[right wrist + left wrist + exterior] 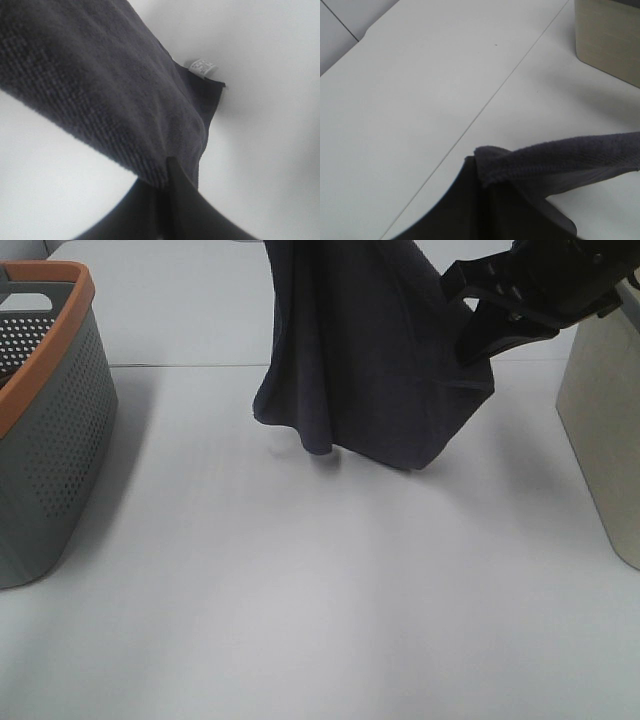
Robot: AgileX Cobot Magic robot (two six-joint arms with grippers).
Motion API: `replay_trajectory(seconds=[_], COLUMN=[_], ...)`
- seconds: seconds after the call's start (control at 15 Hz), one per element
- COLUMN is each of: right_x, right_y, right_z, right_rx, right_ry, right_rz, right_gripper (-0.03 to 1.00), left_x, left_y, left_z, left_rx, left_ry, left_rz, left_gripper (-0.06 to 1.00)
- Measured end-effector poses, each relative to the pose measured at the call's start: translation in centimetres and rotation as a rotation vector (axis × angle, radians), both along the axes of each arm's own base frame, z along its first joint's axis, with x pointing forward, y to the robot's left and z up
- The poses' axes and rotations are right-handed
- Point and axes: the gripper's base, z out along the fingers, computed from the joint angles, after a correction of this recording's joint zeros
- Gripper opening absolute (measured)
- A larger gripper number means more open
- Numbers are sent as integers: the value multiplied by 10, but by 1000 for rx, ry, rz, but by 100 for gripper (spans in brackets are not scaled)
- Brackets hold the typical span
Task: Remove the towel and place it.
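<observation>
Navy-grey microfibre, the towel (360, 360) hangs in the air over the far middle of the white surface (300, 590). It is well apart from the basket (50, 440) on the left and nearer the beige box (610, 420) on the right. It is clear of the basket, so removal looks done and only the placing is left.

Both pairs of jaws are clenched on its upper edge. The left wrist view shows a rolled hem (560, 155) pinched in the left jaws. The right wrist view shows cloth nipped in the right jaws, with the white tag (202, 66) just beyond. The right arm (540, 280) comes in from the upper right; the left one is outside the high view.

Two separated grips hold the cloth spread rather than bunched, which should let it go down flat. Its lower folds hang close to the surface; I cannot tell whether they touch.
</observation>
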Motion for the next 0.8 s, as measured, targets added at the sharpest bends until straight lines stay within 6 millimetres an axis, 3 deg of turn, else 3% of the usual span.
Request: replay_trajectory(seconds=[0.2,0.47,0.6,0.8], right_x=[8,38,69,100], right_y=[-5,-4,2,8], right_z=[20,56,57,54], right_rx=[-90,-167,-214,-244], right_ry=[-87,-263,-341,-421], right_rz=[28,73,136,154], right_gripper=[0,0,0,0], left_x=[10,29,49,72], left_y=[1,-1,4,12], left_z=[-13,-24,-32,-45], left_rx=[24,27,3,-59], left_ry=[19,-77,-174,-252], left_rz=[63,128,191,241], left_gripper=[0,0,0,0])
